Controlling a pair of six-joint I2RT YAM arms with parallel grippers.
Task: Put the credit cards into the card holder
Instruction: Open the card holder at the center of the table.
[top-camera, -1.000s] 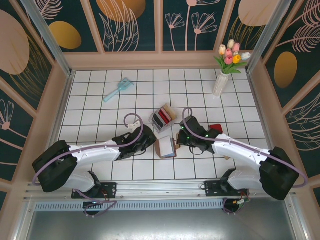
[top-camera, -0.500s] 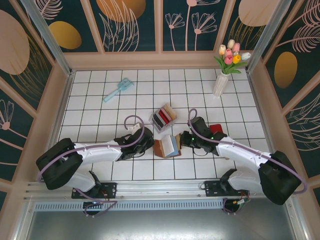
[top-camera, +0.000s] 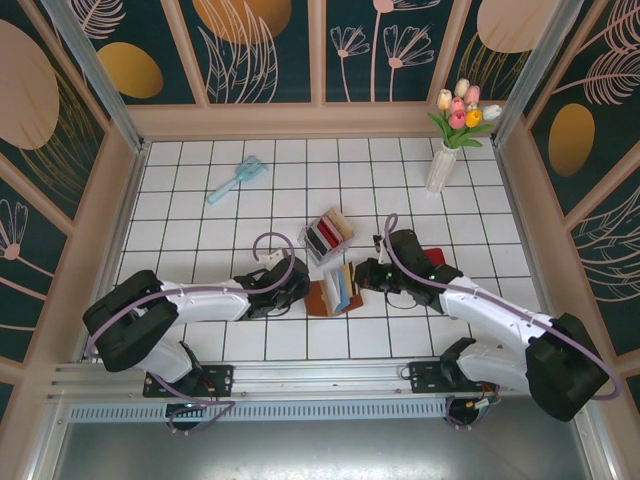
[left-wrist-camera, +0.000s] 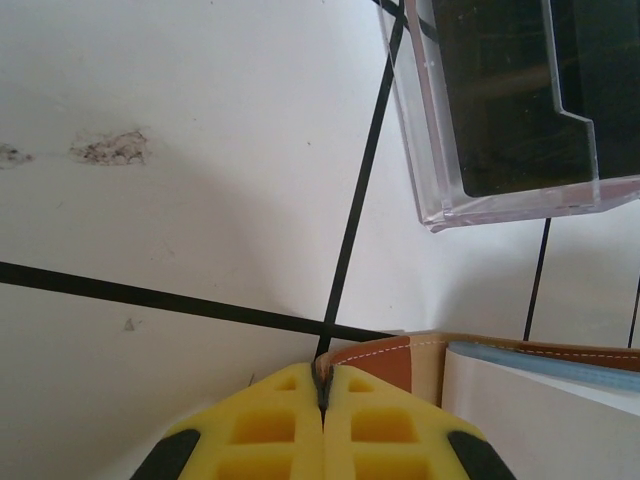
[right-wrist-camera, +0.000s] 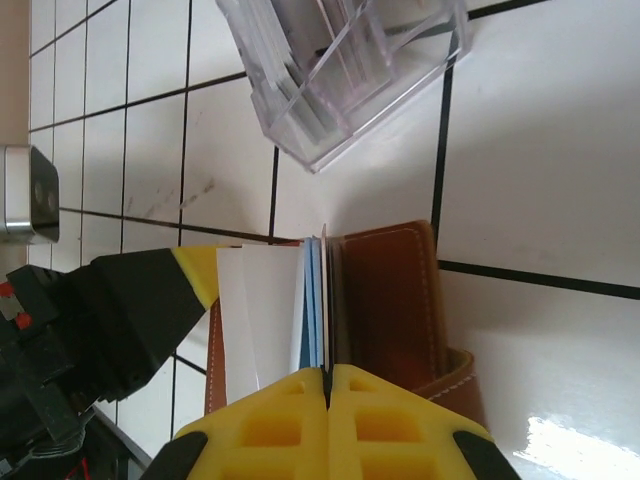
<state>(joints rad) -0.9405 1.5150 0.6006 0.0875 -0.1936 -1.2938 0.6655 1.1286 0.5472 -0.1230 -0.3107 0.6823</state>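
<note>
Both shut tight on the card holder (top-camera: 330, 292), my left pincer (left-wrist-camera: 322, 395) on its cover edge, right pincer (right-wrist-camera: 327, 385) on inner leaves; tugging apart may tear it or slip; credit cards (top-camera: 325, 237) wait in the tray (left-wrist-camera: 500, 208) just beyond.

Open card holder (top-camera: 322, 296) near credit cards (top-camera: 325, 236)

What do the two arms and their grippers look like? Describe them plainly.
Both the left arm and right arm have white links with bulky black joints, and a lavender cable loops along each. The left gripper and right gripper have yellow fingers with square recesses and black outer patches.
</note>
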